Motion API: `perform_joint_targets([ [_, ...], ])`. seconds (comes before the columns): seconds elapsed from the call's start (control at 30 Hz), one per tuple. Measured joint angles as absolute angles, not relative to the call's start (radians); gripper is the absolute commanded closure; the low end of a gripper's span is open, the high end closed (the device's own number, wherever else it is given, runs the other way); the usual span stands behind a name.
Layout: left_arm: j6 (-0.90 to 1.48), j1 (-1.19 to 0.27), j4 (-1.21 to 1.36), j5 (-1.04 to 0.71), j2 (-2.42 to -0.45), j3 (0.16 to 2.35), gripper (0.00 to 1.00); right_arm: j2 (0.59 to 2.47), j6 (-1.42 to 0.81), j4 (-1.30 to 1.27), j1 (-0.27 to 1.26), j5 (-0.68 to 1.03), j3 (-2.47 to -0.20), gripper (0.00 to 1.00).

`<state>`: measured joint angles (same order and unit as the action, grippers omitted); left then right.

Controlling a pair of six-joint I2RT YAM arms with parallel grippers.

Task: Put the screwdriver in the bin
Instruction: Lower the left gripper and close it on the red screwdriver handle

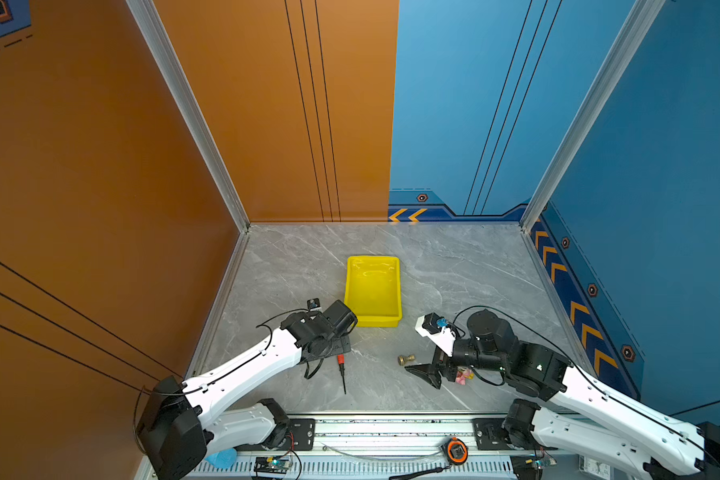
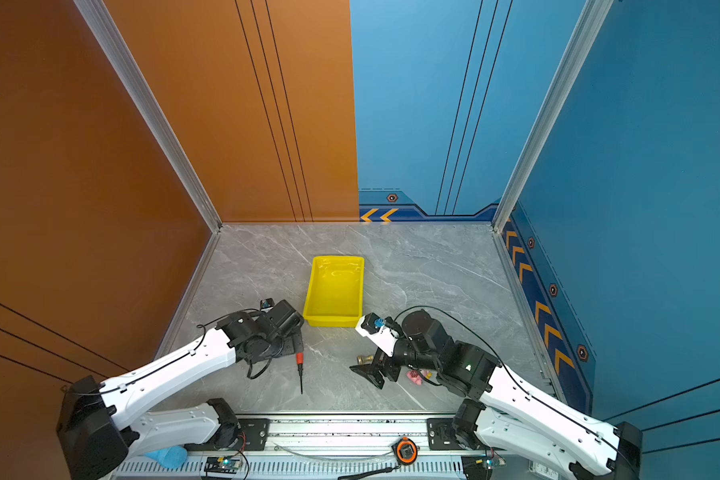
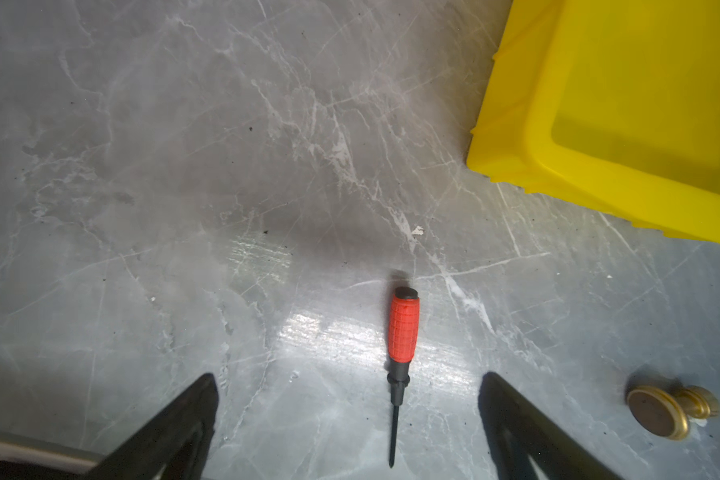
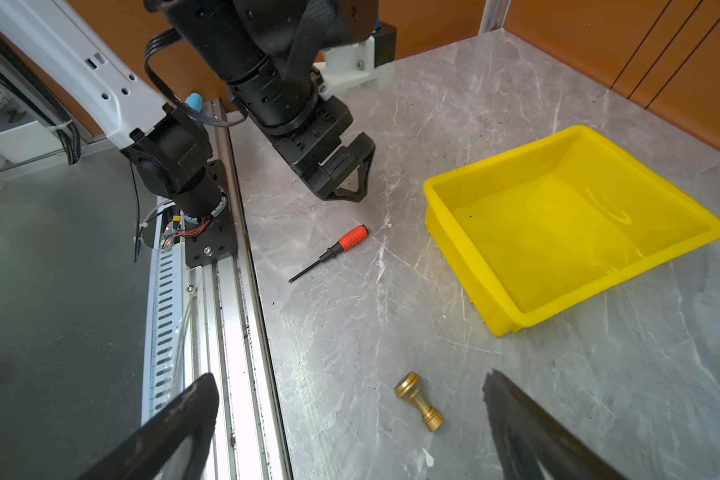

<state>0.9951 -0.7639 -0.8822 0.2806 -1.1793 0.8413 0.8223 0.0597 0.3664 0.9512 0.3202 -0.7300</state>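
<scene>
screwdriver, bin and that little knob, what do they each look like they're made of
Screwdriver: handle likely matte rubbery plastic, gridded grip; shaft dark, probably metal. Bin: glossy moulded plastic, bright reflections inside. Knob: seemingly brass-coloured metal, satin gold sheen.

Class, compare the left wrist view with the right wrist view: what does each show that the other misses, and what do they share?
Only the left wrist view: the open left hand from within, its fingers framing the screwdriver shaft, and just a corner of the bin.
Only the right wrist view: the left arm from outside, its hand hanging by the screwdriver handle, the front rail, the whole empty bin, the open right hand.
Both: the screwdriver lying on the table, the yellow bin, the brass knob.
</scene>
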Motion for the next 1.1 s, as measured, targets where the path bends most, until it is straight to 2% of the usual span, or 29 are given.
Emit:
perform_joint_targets([
  [0.23, 0.976, -0.772, -0.761, 0.221, -1.264, 0.793, 0.09, 0.899, 0.028, 0.307, 1.020, 0.306, -0.698, 0.00],
  [0.47, 0.923, -0.758, -0.693, 0.170, -1.382, 0.787, 0.24, 0.928, 0.017, 0.277, 1.109, 0.168, -0.694, 0.00],
  [1.1, 0.865, -0.726, -0.631, 0.144, -1.506, 0.787, 0.55, 0.975, -0.004, 0.249, 1.115, 0.073, -0.694, 0.00],
])
